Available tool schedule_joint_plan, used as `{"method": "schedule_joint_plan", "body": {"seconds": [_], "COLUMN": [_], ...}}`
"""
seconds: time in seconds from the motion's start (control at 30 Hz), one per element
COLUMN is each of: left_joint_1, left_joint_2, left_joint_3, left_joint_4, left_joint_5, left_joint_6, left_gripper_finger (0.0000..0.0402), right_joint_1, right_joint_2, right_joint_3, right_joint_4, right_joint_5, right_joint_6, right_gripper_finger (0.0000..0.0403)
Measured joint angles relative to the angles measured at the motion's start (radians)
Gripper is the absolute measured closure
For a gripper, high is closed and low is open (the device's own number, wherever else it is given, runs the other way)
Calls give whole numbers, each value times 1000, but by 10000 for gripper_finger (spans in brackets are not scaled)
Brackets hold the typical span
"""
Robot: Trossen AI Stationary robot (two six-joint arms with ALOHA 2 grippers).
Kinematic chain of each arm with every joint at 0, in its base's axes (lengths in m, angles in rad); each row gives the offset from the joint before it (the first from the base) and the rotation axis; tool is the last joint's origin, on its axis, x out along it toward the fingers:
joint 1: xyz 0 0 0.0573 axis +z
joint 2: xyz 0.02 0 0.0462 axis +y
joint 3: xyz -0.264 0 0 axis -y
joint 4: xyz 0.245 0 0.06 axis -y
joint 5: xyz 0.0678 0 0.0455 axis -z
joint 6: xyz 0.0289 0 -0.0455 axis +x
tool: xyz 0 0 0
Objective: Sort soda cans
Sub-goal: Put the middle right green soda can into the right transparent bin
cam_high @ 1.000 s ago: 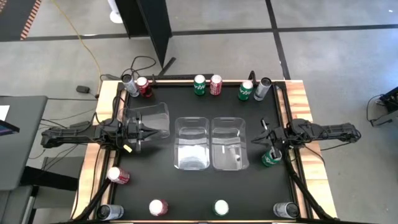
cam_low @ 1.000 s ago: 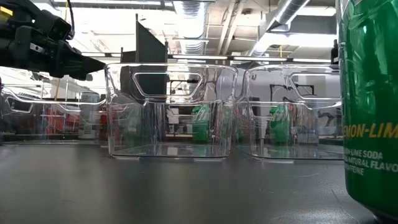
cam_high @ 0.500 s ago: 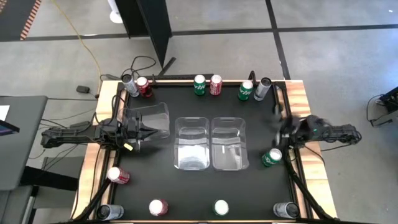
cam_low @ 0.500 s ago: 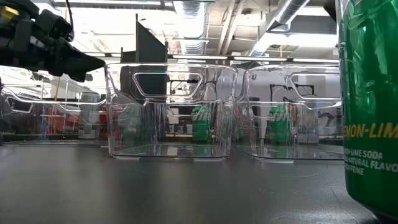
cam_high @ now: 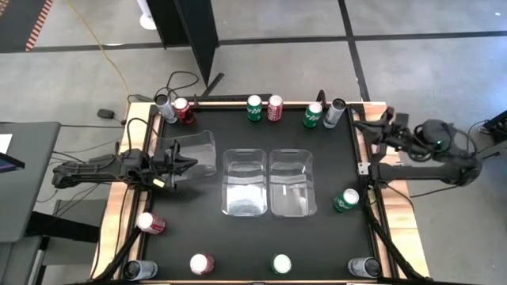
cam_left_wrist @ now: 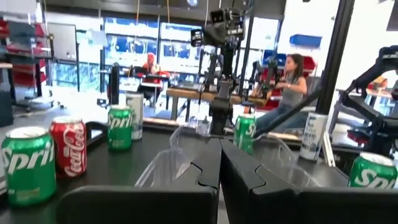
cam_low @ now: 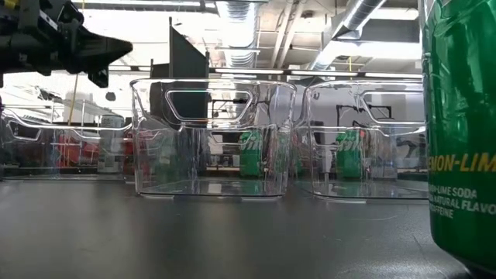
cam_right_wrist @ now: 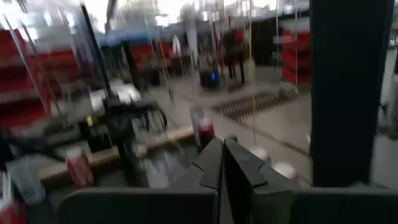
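Pulling back: the right gripper (cam_high: 358,124) sat by the green can (cam_high: 345,200) at the desk's right edge a second ago; now it's up over the desk's far right corner, well apart from that can, fingers together and empty. The can stands where it was, not lifted. The left gripper (cam_high: 193,164) hangs over the leftmost clear bin (cam_high: 204,142), barely shifted, fingers together, holding nothing. Judgement: no sorting done yet; all three clear bins look empty in the high view, and the soda cans ring the desk: six along the far edge, five along the near edge, plus the green one at right. The low view adds what the overhead can't: a green can label close up (cam_low: 459,132) and see-through bin walls (cam_low: 211,136) with nothing inside. The left wrist view shows its closed fingers (cam_left_wrist: 208,171) and the far-row cans upright, e.g. a red can (cam_left_wrist: 68,147). The right wrist view is smeared, little usable beyond its shut fingers (cam_right_wrist: 214,163).
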Motion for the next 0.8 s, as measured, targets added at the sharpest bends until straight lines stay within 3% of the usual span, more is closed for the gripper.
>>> {"method": "schedule_joint_plan", "body": {"seconds": [0.3,0.47,0.6,0.8], "left_joint_1": [0,0,0,0], "left_joint_2": [0,2,2,2], "left_joint_3": [0,0,0,0], "left_joint_4": [-37,-50,-35,-24], "left_joint_5": [-69,-119,-150,-157], "left_joint_6": [-24,-15,9,45], "left_gripper_finger": [400,369,325,279], "right_joint_1": [1,1,1,24], "right_joint_2": [179,289,400,578], "right_joint_3": [102,161,224,310], "right_joint_4": [-270,-406,-475,-722], "right_joint_5": [-47,-126,-233,-343], "right_joint_6": [-10,41,58,154], "right_gripper_finger": [366,344,290,165]}}
